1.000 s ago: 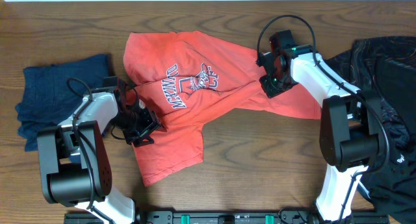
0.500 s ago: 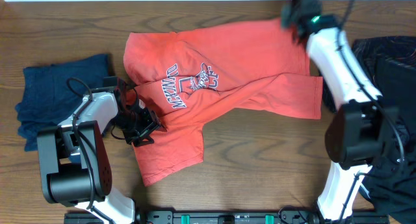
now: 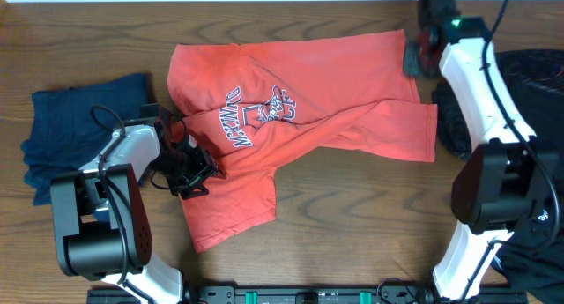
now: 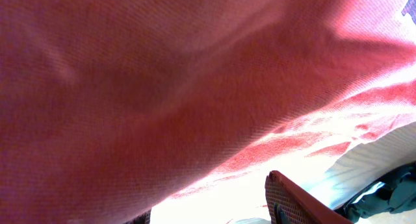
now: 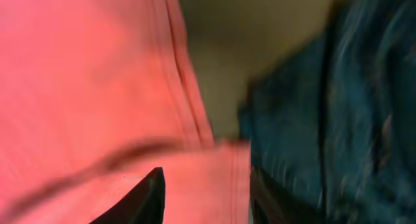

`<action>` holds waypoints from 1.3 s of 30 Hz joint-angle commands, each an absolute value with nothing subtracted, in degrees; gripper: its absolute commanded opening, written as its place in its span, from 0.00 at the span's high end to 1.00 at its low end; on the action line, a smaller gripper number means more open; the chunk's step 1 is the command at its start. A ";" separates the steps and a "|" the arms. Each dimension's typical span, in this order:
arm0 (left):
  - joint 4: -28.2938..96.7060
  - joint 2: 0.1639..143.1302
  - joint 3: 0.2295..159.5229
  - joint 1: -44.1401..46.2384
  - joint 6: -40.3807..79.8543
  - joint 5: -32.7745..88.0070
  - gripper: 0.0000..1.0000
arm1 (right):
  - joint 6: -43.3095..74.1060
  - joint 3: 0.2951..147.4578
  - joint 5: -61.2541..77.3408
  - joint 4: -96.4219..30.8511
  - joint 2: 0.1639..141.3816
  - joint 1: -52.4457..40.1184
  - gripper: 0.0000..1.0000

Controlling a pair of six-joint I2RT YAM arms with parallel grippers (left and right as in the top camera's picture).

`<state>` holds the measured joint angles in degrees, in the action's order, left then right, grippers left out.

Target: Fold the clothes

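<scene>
Clothes, location: coral-red T-shirt (image 3: 335, 84) lies spread across the middle of the wood-grain bench (image 3: 352, 216). One flap reaches toward the arm bases and the rest runs toward the far edge.
Left end effector (image 3: 187, 174): low at the shirt's left margin, just above the near flap. The arm is folded tight, elbow toward its base. Whether it pinches cloth cannot be told.
Left wrist view: fine-knit red fabric fills almost the whole view. One ribbed finger (image 4: 292, 201) shows at the bottom edge, and its partner is hidden.
Shirt surface: soft knit, creased diagonally, with white-and-navy lettering (image 3: 256, 110) turned sideways on the chest.
Navy garment (image 3: 75, 128): crumpled, left of the shirt and apart from it.
Black garments (image 3: 529, 84): heaped at the right, cut off by the frame and partly behind the right arm.
Right end effector (image 3: 414, 55): at the shirt's far right corner, arm stretched long. Its fingers (image 5: 148, 197) stand apart and hold nothing, with the hemmed shirt edge beyond them. The wrist picture is blurred.
</scene>
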<state>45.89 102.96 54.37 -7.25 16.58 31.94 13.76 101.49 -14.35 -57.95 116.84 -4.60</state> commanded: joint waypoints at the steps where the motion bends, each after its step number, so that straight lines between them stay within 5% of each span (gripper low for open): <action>1: 45.12 103.26 54.50 -6.98 15.44 28.91 0.42 | 26.59 95.37 -12.84 -59.18 117.89 -3.36 0.60; 6: 45.12 103.26 54.50 -6.98 15.44 28.93 0.42 | 32.73 92.73 -2.92 -57.17 117.86 -1.56 0.55; 8: 45.10 103.26 54.50 -6.98 15.44 28.93 0.42 | 32.73 93.01 -1.32 -55.55 117.75 -1.02 0.41; 24: 44.27 103.26 54.50 -6.98 15.44 28.93 0.42 | 51.07 92.92 -11.00 -50.48 119.15 0.54 0.24; 39: 44.27 103.26 54.50 -6.98 15.44 28.93 0.42 | 58.52 92.92 -12.19 -49.89 126.43 1.85 0.26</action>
<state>45.65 102.96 54.37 -7.22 16.62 31.94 55.40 92.51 -10.55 -50.15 125.67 0.75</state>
